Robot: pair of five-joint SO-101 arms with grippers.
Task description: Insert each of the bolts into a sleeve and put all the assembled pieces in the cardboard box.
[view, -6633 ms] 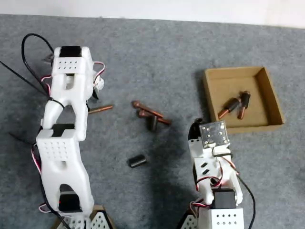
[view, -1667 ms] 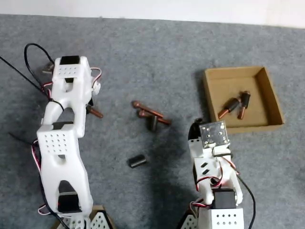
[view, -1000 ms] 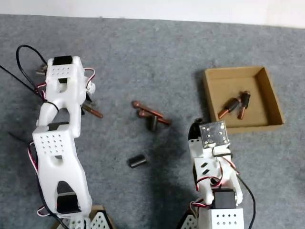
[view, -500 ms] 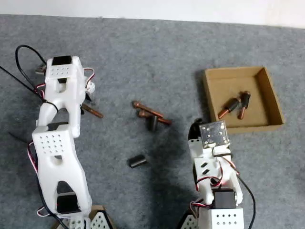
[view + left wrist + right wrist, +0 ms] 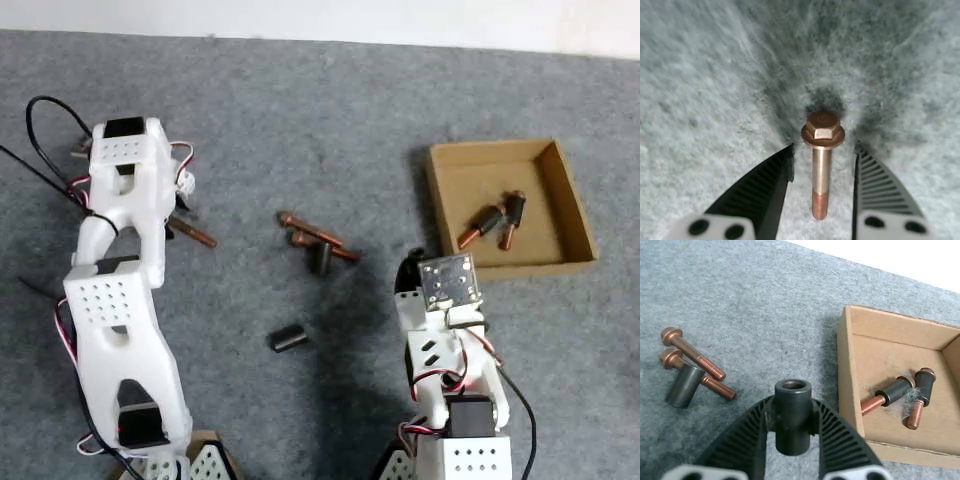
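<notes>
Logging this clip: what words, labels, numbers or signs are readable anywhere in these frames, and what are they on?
None can be read.
The cardboard box is plain, the head of the bolt inside the open left gripper shows no stamped marks, and the sleeve held by the right gripper is bare.

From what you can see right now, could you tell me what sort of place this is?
Probably a tabletop robotics test bench: grey felt-like mat, two white arms, loose bolts and a cardboard box of assembled pieces.
</notes>
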